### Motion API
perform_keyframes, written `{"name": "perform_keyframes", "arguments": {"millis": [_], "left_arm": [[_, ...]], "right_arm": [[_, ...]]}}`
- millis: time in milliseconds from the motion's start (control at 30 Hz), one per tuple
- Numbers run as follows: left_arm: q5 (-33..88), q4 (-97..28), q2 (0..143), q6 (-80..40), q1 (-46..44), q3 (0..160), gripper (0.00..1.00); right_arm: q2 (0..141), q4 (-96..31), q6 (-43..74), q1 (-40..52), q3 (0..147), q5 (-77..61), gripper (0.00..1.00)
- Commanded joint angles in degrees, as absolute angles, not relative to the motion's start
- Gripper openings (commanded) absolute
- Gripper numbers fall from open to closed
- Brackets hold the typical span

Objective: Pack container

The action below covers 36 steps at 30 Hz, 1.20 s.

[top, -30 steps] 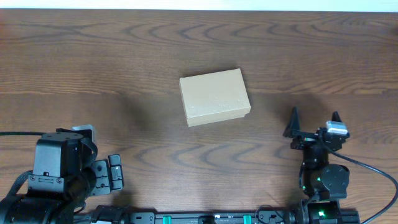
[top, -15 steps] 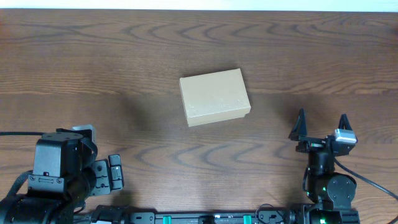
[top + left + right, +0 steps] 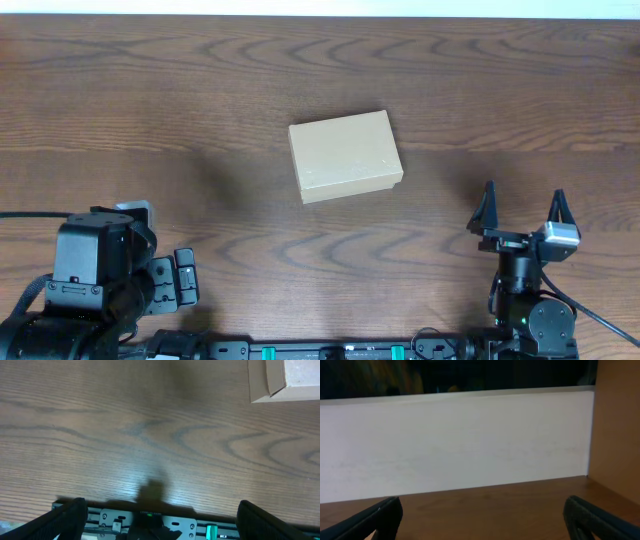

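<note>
Both spread wide: left gripper (image 3: 161, 512), right gripper (image 3: 522, 194); the container (image 3: 345, 155) lies between, well apart from each

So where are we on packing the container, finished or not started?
Done: the container sits shut on the table, lid down, with no loose items in view around it.
In hand: nothing. The left fingers and right fingers are open and empty, near the front edge, apart from it.
Left: unclear. The contents are hidden, so it is either packed and closed or not yet opened.
</note>
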<state>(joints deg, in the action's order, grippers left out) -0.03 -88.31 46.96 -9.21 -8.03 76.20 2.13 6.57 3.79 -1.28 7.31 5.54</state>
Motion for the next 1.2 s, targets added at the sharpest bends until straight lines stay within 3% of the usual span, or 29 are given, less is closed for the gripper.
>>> {"name": "perform_keyframes", "arguments": {"millis": [0, 633, 1167], "left_arm": [[-0.6, -88.5, 46.7, -9.4, -7.9, 76.1, 0.95], [-0.6, -88.5, 46.7, -9.4, -7.9, 76.1, 0.95], [-0.6, -88.5, 46.7, -9.4, -7.9, 76.1, 0.95]], "right_arm": [[0.6, 6.3, 2.6, -1.9, 6.5, 5.1, 0.99], [0.3, 6.7, 3.4, -1.8, 0.5, 3.4, 0.99], [0.3, -4.1, 1.1, -1.8, 0.3, 2.7, 0.99]]}}
